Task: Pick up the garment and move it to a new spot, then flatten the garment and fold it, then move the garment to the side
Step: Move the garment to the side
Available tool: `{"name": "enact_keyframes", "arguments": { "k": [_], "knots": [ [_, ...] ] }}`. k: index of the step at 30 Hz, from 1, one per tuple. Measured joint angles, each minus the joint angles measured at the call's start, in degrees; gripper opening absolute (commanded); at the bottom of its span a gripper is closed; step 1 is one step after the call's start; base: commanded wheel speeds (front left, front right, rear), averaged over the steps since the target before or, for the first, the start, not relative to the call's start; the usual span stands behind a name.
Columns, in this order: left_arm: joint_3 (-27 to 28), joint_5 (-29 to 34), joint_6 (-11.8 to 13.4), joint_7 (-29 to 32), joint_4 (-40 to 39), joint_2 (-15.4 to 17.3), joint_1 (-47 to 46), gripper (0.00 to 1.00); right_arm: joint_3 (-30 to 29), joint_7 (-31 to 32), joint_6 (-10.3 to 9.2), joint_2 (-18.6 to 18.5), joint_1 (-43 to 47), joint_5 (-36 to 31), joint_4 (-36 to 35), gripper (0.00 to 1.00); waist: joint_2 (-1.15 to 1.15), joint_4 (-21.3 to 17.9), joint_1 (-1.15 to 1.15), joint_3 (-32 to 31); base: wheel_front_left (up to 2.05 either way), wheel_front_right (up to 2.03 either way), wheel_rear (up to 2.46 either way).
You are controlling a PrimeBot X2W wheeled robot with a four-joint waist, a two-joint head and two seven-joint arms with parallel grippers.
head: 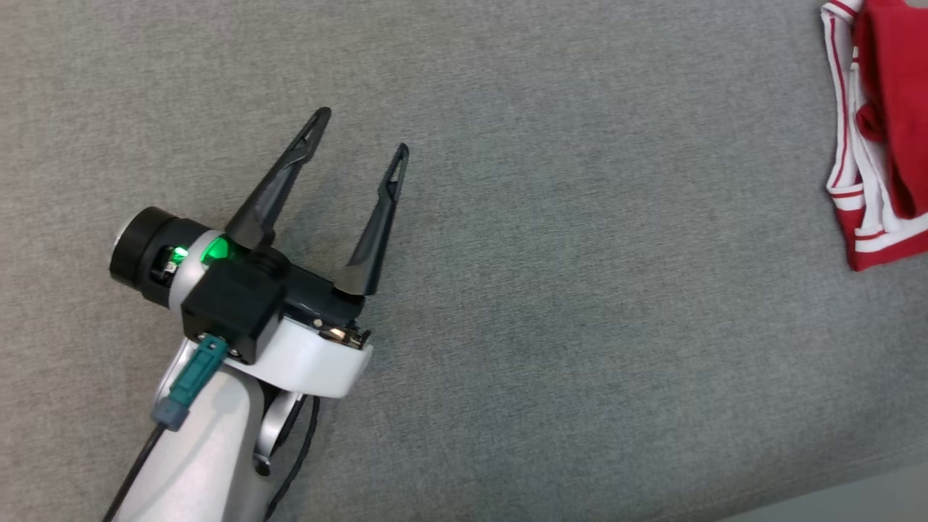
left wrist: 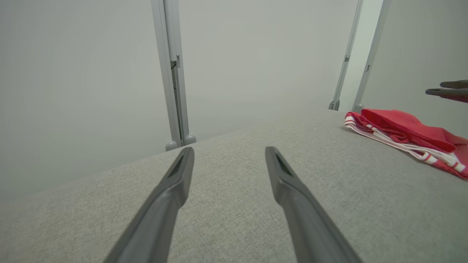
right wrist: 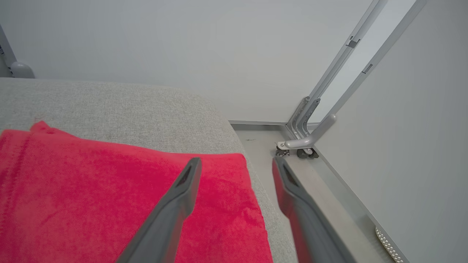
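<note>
The garment [head: 881, 123] is red with white-striped trim, folded, and lies on the grey fabric surface at the far right edge of the head view. From the left wrist it shows as a low red stack, the garment [left wrist: 406, 137], at the right. My left gripper [head: 361, 132] hovers open over bare fabric at the left, far from it; its fingers [left wrist: 172, 182] are spread with nothing between them. My right gripper [right wrist: 236, 162] is open just above the garment [right wrist: 109, 204], near its corner at the cushion's edge, holding nothing. Its fingertips [left wrist: 448, 89] show above the garment.
The grey cushion surface [head: 580, 290] spreads wide between the left gripper and the garment. Its rounded edge [right wrist: 237, 146] drops to a pale floor with metal frame posts [right wrist: 314, 120] and a white wall beyond. Another post [left wrist: 173, 73] stands behind the cushion.
</note>
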Motion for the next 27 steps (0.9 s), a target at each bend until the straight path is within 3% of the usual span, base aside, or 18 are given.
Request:
{"name": "enact_keyframes", "arguments": {
  "k": [5,17,22,27],
  "knots": [
    [1.64,-1.04,0.94,-0.10,-0.07,0.47,0.21,1.00,-2.89,-0.04,0.00,3.63,2.41,-2.09,-2.90,1.00,0.00,-1.71,0.00,-0.80,0.00,0.00,0.00],
    [3.63,-3.60,3.41,-2.47,4.64,0.53,6.70,1.00,-11.59,-0.05,0.00,17.12,19.21,-6.17,-21.43,1.00,0.00,-2.64,0.00,-9.83,0.00,0.00,0.00],
    [4.50,-5.01,4.79,-3.66,6.35,-0.36,9.51,1.00,-10.62,-0.05,0.00,22.39,26.26,-9.18,-29.82,1.00,0.00,-1.17,0.00,-13.77,0.00,0.00,0.00],
    [4.89,-6.30,5.61,-5.00,7.84,-1.31,10.87,1.00,-8.36,-0.07,0.01,27.26,32.09,-11.70,-37.88,1.00,0.00,2.92,0.00,-15.84,0.00,0.00,0.00]
  ]
}}
